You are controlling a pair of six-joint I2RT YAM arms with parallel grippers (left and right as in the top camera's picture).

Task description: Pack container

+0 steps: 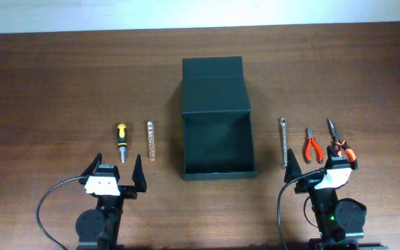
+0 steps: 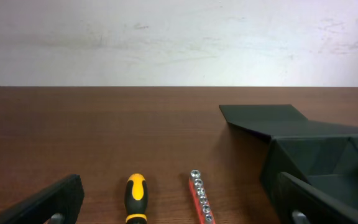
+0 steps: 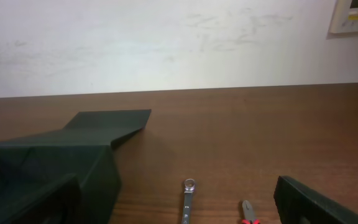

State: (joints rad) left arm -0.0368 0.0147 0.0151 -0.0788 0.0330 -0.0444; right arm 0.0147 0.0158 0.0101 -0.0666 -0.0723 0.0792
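Note:
The container (image 1: 218, 173), a matte black box, stands open at mid-table with its flap lid (image 1: 212, 72) folded back; nothing lies inside. Left of it lie a yellow-and-black screwdriver (image 1: 121, 141) and a red socket rail (image 1: 151, 140). To its right are a steel wrench (image 1: 283, 141), red pliers (image 1: 313, 146) and orange-and-black pliers (image 1: 339, 142). My left gripper (image 1: 117, 167) is open just short of the screwdriver (image 2: 135, 196) and rail (image 2: 201, 199). My right gripper (image 1: 321, 167) is open just short of the wrench (image 3: 188, 202) and pliers tip (image 3: 246, 208).
The brown wooden table (image 1: 61, 83) runs back to a white wall (image 2: 179, 37). In the left wrist view the container's side (image 2: 328, 155) rises to the right; in the right wrist view it (image 3: 55, 155) fills the left. Black cables (image 1: 47, 201) loop by both arm bases.

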